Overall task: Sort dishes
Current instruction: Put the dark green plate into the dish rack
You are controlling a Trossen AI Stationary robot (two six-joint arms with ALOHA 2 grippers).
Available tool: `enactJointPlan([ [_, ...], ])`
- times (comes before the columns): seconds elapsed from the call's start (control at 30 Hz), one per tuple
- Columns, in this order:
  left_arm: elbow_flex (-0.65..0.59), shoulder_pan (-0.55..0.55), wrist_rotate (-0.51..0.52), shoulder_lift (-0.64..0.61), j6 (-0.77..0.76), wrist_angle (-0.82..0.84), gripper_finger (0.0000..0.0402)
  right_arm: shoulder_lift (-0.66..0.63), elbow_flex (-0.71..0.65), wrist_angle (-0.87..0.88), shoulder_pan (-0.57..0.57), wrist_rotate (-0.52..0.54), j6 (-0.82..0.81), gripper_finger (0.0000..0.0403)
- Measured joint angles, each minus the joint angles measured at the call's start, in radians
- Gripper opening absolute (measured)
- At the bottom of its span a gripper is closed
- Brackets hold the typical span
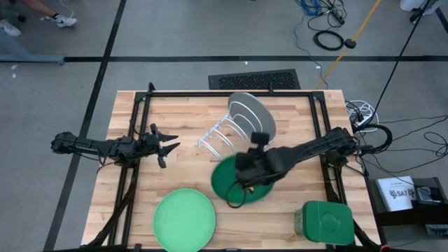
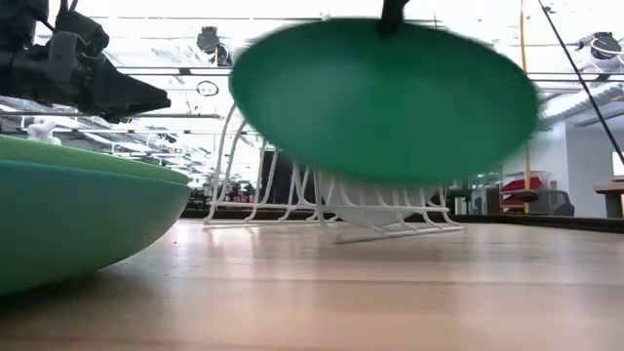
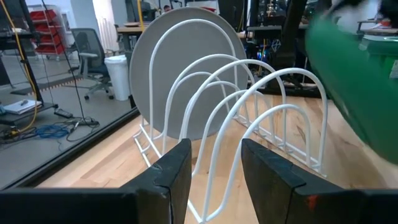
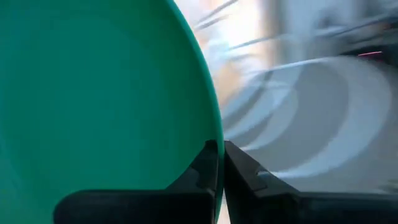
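- The dark green plate [image 1: 225, 179] is gripped by its rim between the fingers of the right gripper [image 1: 246, 183]; in the right wrist view the two fingers [image 4: 239, 171] are seen pressed on either side of the plate's edge [image 4: 106, 93].
- In the low view the dark green plate [image 2: 385, 97] is seen lifted clear of the desk [image 2: 390, 292], in front of the white wire rack [image 2: 380, 210]; in the high view it is placed just in front of the rack [image 1: 220, 136], near the middle of the desk [image 1: 175, 112].
- The grey plate [image 1: 253, 114] is stood on edge in the rack, at its far end; in the left wrist view it [image 3: 180, 68] is seen behind the white hoops [image 3: 249, 112].
- The light green plate [image 1: 185, 219] is laid flat near the front edge of the desk, left of the middle; in the low view a teal plate [image 2: 68, 229] is seen under it [image 2: 58, 154].
- The left gripper [image 1: 168, 143] is held above the left part of the desk, pointed at the rack; its fingers [image 3: 171, 180] are spread apart and nothing is held between them.
- A green square lidded container [image 1: 325, 222] is set at the front right corner of the desk, well apart from the plates.
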State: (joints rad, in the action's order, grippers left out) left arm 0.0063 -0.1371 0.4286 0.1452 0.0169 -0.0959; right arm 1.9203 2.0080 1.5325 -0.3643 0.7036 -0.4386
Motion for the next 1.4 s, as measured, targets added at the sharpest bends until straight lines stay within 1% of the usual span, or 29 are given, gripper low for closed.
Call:
enactJointPlan([
  [0.07,0.0,0.0,0.0,0.0,0.005,0.0,0.0141,-0.005,0.081,0.038,-0.025,0.15,-0.037,0.0001],
  [0.23,0.0,0.0,0.0,0.0,0.016,0.0,0.0141,-0.026,0.209,0.036,-0.072,0.456,0.013,0.0001],
  [0.4,0.0,0.0,0.0,0.0,0.016,-0.003,0.0141,-0.027,0.254,0.026,-0.078,0.77,0.037,0.0001],
  [0.47,0.0,0.0,0.0,0.0,0.016,-0.005,0.0141,-0.026,0.255,-0.002,-0.066,0.857,0.036,0.0001],
  [0.67,0.0,0.0,0.0,0.0,0.016,-0.022,0.0141,0.011,0.25,-0.093,0.003,0.866,0.046,0.0001],
  [0.83,0.0,0.0,0.0,0.0,0.015,-0.035,0.0141,0.059,0.247,-0.144,0.059,0.865,0.12,0.0001],
  [0.93,0.0,0.0,0.0,0.0,0.015,-0.081,0.0141,0.072,0.248,-0.162,0.089,0.866,0.139,0.0001],
  [1.13,0.0,-0.001,0.0,0.0,0.016,-0.156,0.0141,0.069,0.248,-0.145,0.13,0.866,0.141,0.0001],
  [1.4,0.0,0.0,0.007,0.0,0.019,-0.159,0.0141,0.039,0.249,-0.075,0.159,0.867,0.095,0.0],
])
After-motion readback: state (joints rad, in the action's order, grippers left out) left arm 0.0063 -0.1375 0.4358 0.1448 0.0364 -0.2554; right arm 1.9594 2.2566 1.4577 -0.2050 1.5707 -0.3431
